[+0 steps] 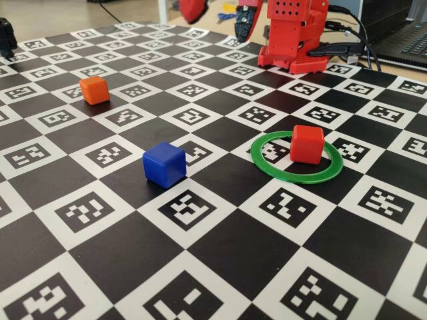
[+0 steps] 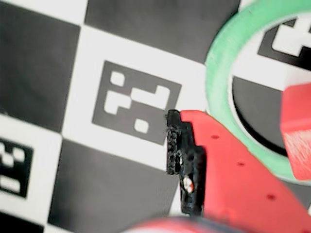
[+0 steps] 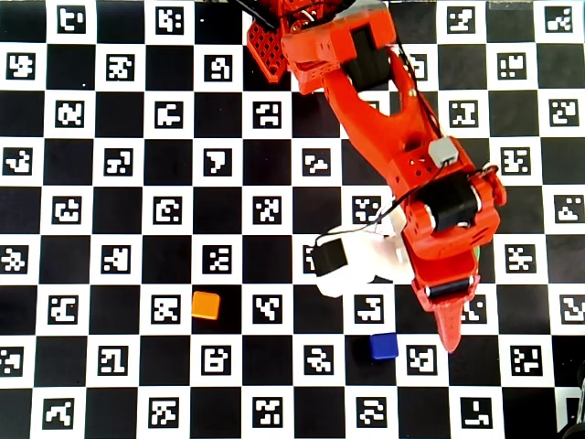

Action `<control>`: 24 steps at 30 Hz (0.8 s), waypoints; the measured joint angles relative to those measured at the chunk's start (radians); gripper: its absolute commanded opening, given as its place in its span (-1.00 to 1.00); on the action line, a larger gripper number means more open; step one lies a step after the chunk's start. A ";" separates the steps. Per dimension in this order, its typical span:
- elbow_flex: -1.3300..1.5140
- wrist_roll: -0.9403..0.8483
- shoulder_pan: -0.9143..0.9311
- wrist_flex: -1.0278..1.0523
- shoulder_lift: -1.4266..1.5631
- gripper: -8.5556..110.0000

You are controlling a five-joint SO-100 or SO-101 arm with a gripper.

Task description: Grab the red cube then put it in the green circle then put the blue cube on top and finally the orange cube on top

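Observation:
The red cube point(image 1: 307, 143) sits inside the green circle point(image 1: 297, 159), toward its far right rim. In the wrist view the green circle point(image 2: 218, 73) curves at the right, with the red cube point(image 2: 297, 131) cut off by the edge. The blue cube point(image 1: 164, 163) lies left of the ring and the orange cube point(image 1: 94, 89) farther back left. My gripper point(image 1: 220, 15) hangs high above the board, open and empty. In the overhead view the arm hides the red cube; the blue cube point(image 3: 384, 346) and orange cube point(image 3: 207, 305) show.
The red arm base point(image 1: 297, 37) stands at the far edge of the checkered marker board point(image 1: 200, 267). Cables and a laptop point(image 1: 407, 40) lie at the back right. A black object point(image 1: 7, 37) sits at the far left corner.

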 measured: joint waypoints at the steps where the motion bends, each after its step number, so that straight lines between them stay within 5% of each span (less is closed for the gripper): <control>1: -0.017 0.000 0.005 0.000 -0.021 -0.03; 24: -0.084 -0.015 0.109 -0.204 -0.336 -0.05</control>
